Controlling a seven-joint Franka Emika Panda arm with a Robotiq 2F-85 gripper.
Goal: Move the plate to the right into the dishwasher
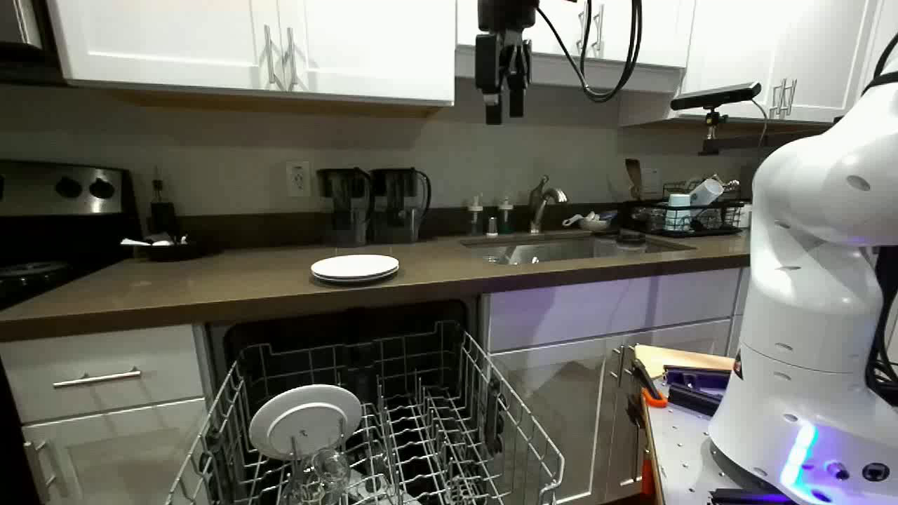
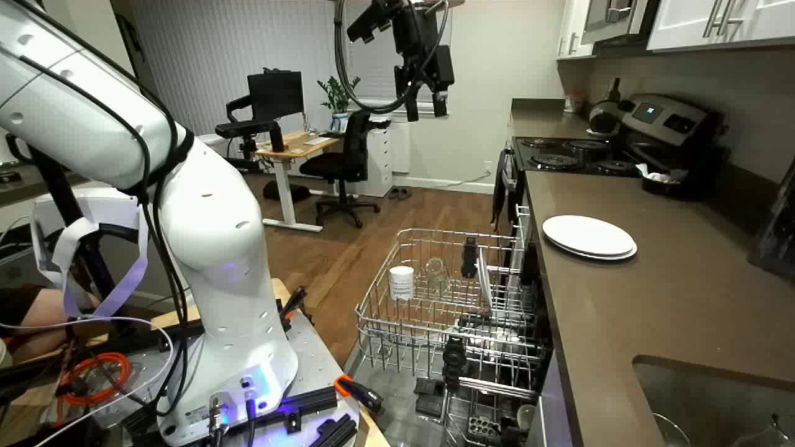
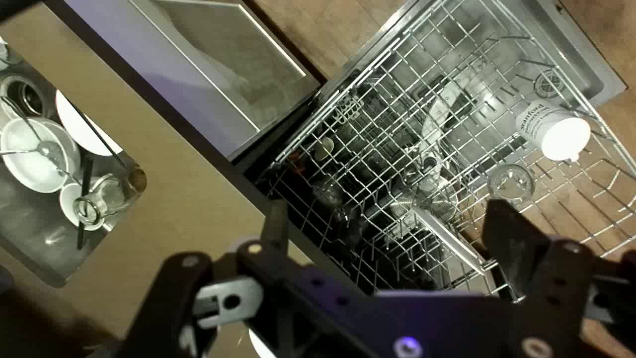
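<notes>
Brown tabletop (image 1: 231, 280) runs along the kitchen wall (image 1: 231, 154) over an open dishwasher (image 1: 393, 372), its wire rack (image 1: 421, 428) pulled out. High above hangs the hand (image 1: 505, 109), fingers (image 3: 512, 238) spread wide, gripping nothing. Two round white plates (image 1: 355, 266) lie stacked and level near the tabletop's front edge; another plate (image 1: 295, 417) stands on edge in the rack, its broad face roughly parallel to that edge.

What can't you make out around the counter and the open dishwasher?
Lower plate: mostly hidden under the upper plate, both exterior views.
White cup: smaller print too blurred, wrist view.
Below the rack: contents obscured by its wires, wrist view.
Sink: cut off by the left edge, wrist view.
</notes>
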